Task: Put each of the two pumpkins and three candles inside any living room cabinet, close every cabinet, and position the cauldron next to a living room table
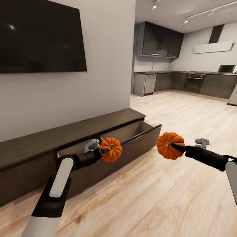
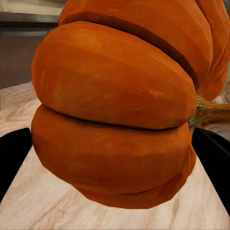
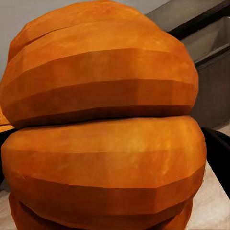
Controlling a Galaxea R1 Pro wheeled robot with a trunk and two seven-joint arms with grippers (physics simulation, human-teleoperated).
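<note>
Each arm holds an orange ribbed pumpkin. My left gripper (image 1: 104, 150) is shut on one pumpkin (image 1: 111, 149) (image 2: 115, 115), held in front of the open drawer of the long dark-brown cabinet (image 1: 69, 131). The right gripper (image 1: 173, 145) is shut on the other pumpkin (image 1: 169, 145) (image 3: 103, 124), in the air over the wooden floor, just right of the drawer's corner. The drawer front (image 1: 131, 143) is pulled out and the inside shows dark grey-brown. The candles, the cauldron and the table are out of view.
A black TV (image 1: 41, 36) hangs on the wall above the cabinet. A small grey object (image 1: 202, 142) is part of the right arm, by its gripper. A dark kitchen (image 1: 184, 80) stands at the far right across wooden floor (image 1: 154, 194).
</note>
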